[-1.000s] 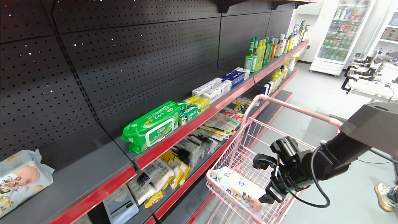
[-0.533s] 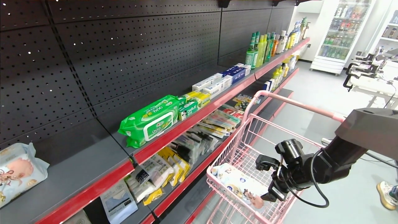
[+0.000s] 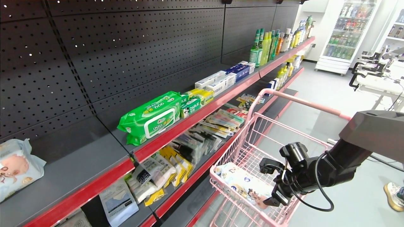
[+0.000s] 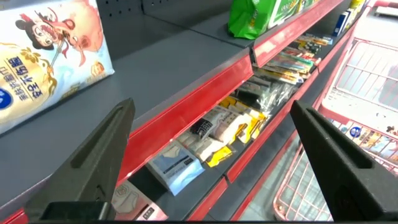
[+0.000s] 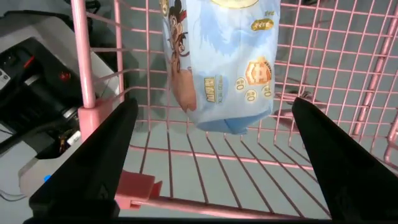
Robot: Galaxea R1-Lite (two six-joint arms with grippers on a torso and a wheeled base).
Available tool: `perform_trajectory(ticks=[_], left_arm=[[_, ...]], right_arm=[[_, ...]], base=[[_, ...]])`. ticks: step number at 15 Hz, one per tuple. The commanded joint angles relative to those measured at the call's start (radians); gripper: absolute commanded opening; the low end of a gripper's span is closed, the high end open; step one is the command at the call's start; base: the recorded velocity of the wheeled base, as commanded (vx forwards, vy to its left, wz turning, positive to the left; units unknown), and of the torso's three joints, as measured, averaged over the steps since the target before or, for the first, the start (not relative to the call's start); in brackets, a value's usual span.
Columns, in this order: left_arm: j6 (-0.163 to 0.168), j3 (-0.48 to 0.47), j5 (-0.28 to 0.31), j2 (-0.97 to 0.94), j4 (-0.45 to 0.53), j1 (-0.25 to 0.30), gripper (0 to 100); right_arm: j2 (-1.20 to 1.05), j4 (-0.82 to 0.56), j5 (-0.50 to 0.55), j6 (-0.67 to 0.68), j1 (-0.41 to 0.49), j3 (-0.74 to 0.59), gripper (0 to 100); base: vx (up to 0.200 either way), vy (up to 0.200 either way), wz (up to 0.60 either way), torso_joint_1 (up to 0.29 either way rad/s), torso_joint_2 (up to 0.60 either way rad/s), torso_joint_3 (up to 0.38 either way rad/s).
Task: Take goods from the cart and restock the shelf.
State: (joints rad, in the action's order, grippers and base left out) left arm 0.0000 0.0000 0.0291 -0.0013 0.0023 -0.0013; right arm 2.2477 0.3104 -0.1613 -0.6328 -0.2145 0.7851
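A pale blue wipes pack with cartoon print lies in the pink cart. My right gripper hangs open inside the cart, just beside that pack. In the right wrist view the wipes pack lies on the cart's wire floor, a little beyond the open right gripper. A second, matching pack lies on the grey upper shelf at the far left. My left gripper is open in front of the shelf's red edge, with the shelf pack off to one side.
A green wipes pack, toothpaste boxes and bottles line the upper shelf farther right. The lower shelf holds toothbrushes and small packets. A grey stretch of upper shelf lies between the two wipes packs. A fridge stands at the aisle's end.
The head camera has moved, so the shelf sits further left in view. Relative to the cart's rim, my right gripper is slightly lower and still open.
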Motion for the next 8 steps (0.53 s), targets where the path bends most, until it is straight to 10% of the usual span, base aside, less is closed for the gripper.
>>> perform_trajectory(ticks=[1,8], left_arm=[[0.0,0.0,0.002,0.001,-0.001,0.0,100],[0.002,0.0,0.0,0.001,-0.002,0.0,100]], right_arm=[[0.0,0.001,-0.003,-0.004,0.0,0.0,100],[0.064,0.003,-0.007,-0.004,0.033,0.04,100]], base=[[0.0,0.0,0.0,-0.046,0.13,0.061],[0.0,0.0,0.0,-0.004,0.01,0.005]])
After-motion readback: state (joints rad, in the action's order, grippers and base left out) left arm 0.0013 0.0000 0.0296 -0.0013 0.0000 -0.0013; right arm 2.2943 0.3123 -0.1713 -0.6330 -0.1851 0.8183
